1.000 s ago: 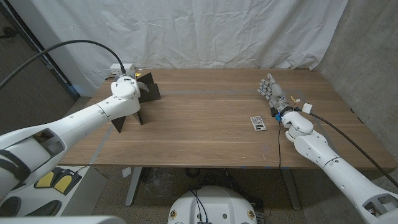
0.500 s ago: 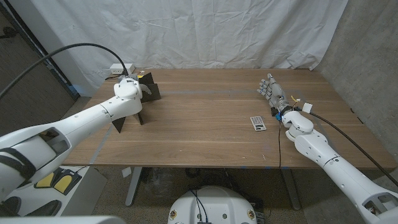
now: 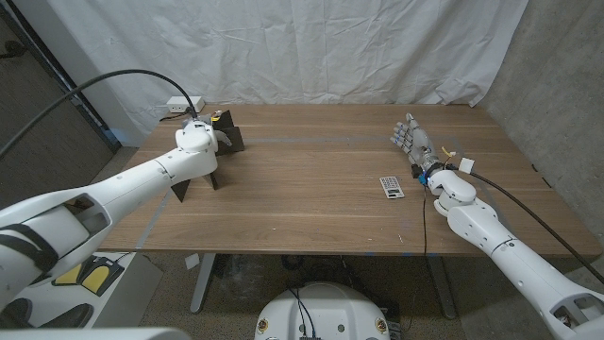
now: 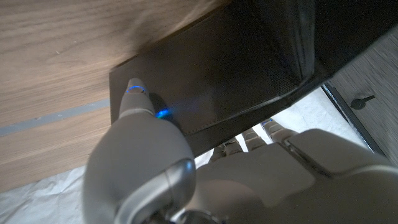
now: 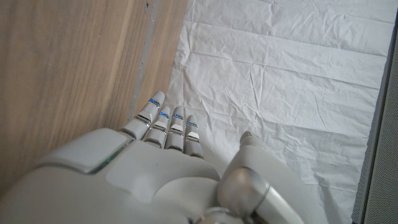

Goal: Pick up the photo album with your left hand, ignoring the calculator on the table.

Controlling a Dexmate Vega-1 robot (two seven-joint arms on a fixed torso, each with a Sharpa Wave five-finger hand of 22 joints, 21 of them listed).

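Dark brown/black photo album (image 3: 225, 138) sits at upper left of the head frame, near the table's (image 3: 302, 203) far-left corner, standing partly open on its edges. Left hand (image 3: 196, 134) is on it; in the left wrist view a fingertip (image 4: 134, 85) presses the dark cover (image 4: 217, 68) w/ other fingers open below the lower edge, so it is not a grip. A white box (image 3: 177, 106) w/ a cable lies just beyond, at the table's back edge.

Wide bare wood across the middle of the frame, between album and calculator (image 3: 392, 187). Calculator lies right of centre, near the right wrist but not touching it. Its keys are too small to read; no legible writing anywhere.

Right hand (image 3: 411, 140) at upper right, on its edge w/ fingers (image 5: 163, 117) straight and close together, holding nothing. White cloth backdrop (image 3: 311, 47) behind the table's far edge.
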